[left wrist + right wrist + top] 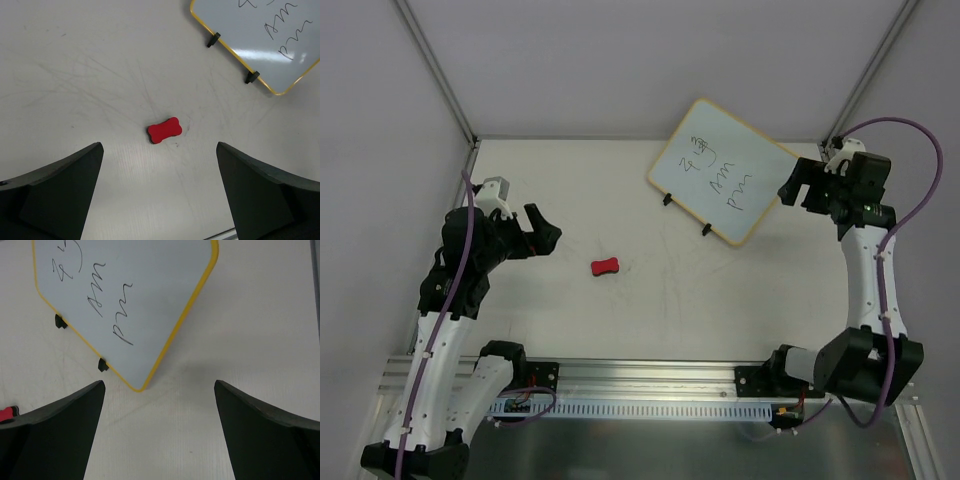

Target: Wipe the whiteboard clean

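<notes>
The whiteboard (723,170) lies tilted at the back right of the table, with a yellow frame, two black clips on its near-left edge and black scribbles on it. It also shows in the left wrist view as the whiteboard (265,45) and in the right wrist view as the whiteboard (130,300). A small red eraser (606,267) lies mid-table, and the eraser (164,130) sits ahead of the left jaws. My left gripper (545,232) is open and empty, left of the eraser. My right gripper (798,185) is open and empty beside the board's right corner.
White walls with metal corner posts (435,70) enclose the table on three sides. A slotted aluminium rail (650,390) with both arm bases runs along the near edge. A purple cable (910,200) loops off the right arm.
</notes>
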